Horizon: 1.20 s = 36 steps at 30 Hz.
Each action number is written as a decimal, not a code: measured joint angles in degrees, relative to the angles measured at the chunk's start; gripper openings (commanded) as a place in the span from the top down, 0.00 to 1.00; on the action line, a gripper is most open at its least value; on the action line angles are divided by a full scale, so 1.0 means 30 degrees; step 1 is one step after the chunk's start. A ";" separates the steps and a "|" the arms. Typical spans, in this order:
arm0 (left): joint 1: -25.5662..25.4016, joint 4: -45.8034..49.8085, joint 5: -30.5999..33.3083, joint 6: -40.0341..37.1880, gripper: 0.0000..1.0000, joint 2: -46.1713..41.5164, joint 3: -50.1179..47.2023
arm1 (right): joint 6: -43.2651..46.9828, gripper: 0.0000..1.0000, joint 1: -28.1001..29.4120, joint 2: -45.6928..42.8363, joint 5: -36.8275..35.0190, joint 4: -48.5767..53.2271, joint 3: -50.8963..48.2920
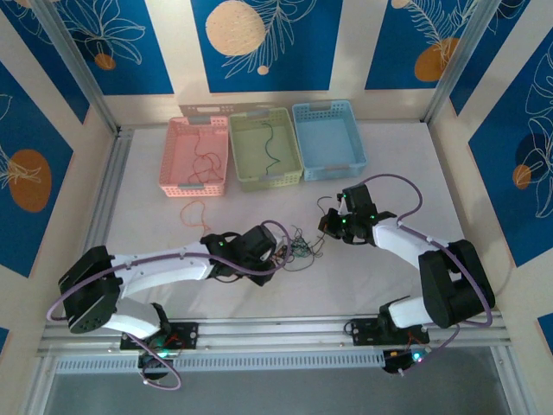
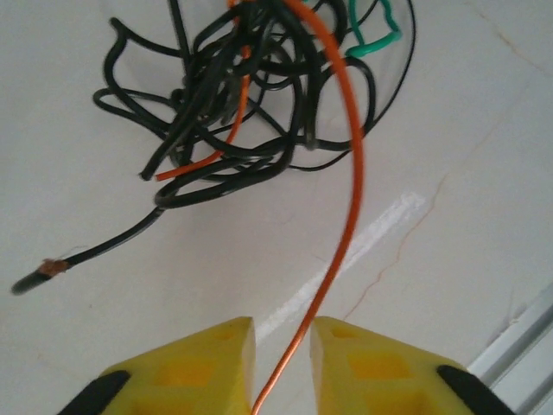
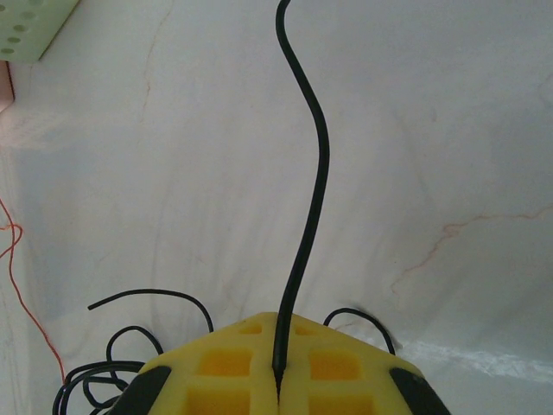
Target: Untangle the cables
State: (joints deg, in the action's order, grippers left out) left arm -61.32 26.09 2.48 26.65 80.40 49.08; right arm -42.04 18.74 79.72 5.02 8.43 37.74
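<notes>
Baskets: three in a row at the far side of the table (image 1: 406, 181): pink basket (image 1: 173, 164), green basket (image 1: 292, 164), blue basket (image 1: 356, 138), side by side.
Cables in baskets: one thin strand in the pink basket (image 1: 207, 154), one dark strand in the green basket (image 1: 270, 147).
Red cable: one red strand (image 1: 195, 212) lies on the table just in front of the pink basket, and runs back under the left arm to the knot.
Clump of cables (image 1: 301, 245): one knot, on the table between the two grippers. From the left wrist it is mostly black loops (image 2: 233, 112) with a green strand (image 2: 376, 39) at its far edge; the number of black strands cannot be counted.
Arms: two, both reaching in toward the knot.
Left gripper (image 2: 283, 367): the yellow fingers (image 2: 186, 372) stand a narrow gap apart. One orange cable (image 2: 352, 173) runs out of the clump and down through that gap; the gap is wider than the cable, and I cannot tell whether a pad touches it. In the top view the left gripper (image 1: 281, 251) sits just left of the knot.
Right gripper (image 3: 278, 372): pads pressed together, clamped on one black cable (image 3: 315, 181), which rises from the seam and curves away over the table. In the top view the right gripper (image 1: 325, 226) is just right of the knot.
</notes>
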 measured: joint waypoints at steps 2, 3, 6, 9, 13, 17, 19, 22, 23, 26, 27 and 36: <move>0.0000 0.0087 0.0423 -0.0022 1.00 -0.0146 -0.0022 | -0.0007 1.00 0.0000 0.0000 -0.0007 -0.0051 0.0000; 0.0000 0.0233 0.0729 -0.0044 1.00 -0.0357 -0.0022 | -0.0007 1.00 0.0000 -0.0007 -0.0007 -0.0058 -0.0007; 0.0007 0.0969 0.1858 -0.0051 1.00 -0.1494 -0.0022 | -0.0007 1.00 -0.0007 -0.0015 -0.0007 -0.0117 -0.0095; 0.0393 0.2200 0.3300 -0.0058 1.00 -0.3344 0.0058 | -0.0007 1.00 -0.0007 -0.0022 0.0000 -0.0109 -0.0270; 0.2215 0.4561 0.4969 -0.0284 1.00 -0.6550 0.0780 | -0.0066 1.00 -0.0007 -0.0022 0.0007 -0.0102 -0.0335; 0.4648 0.7067 0.6462 -0.0940 1.00 -0.9755 0.2922 | -0.0080 1.00 -0.0007 -0.0022 0.0058 -0.0109 -0.0335; 0.5931 0.8051 0.7257 -0.1268 1.00 -1.1001 0.4357 | -0.0124 1.00 -0.0022 -0.0022 0.0058 -0.0102 -0.0335; 0.7133 0.9194 0.8255 -0.1880 1.00 -1.2145 0.6470 | -0.0146 1.00 -0.0044 -0.0022 0.0051 -0.0109 -0.0335; 0.7315 0.9508 0.8517 -0.2084 1.00 -1.2415 0.7169 | -0.0146 1.00 -0.0044 -0.0022 0.0051 -0.0109 -0.0335; 0.7446 0.9821 0.8859 -0.2579 1.00 -1.2400 0.8575 | -0.0146 1.00 -0.0044 -0.0022 0.0051 -0.0109 -0.0335; 0.7475 0.9872 0.8852 -0.2703 1.00 -1.2211 0.8852 | -0.0146 1.00 -0.0044 -0.0022 0.0051 -0.0109 -0.0335; 0.7781 0.9668 0.9034 -0.4976 1.00 -0.6054 1.5518 | -0.0146 1.00 -0.0044 -0.0022 0.0058 -0.0109 -0.0335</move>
State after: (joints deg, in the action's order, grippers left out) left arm -37.98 55.09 29.58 11.73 62.24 95.64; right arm -42.48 18.61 79.66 5.19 8.10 36.73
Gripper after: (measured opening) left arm 0.065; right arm 0.056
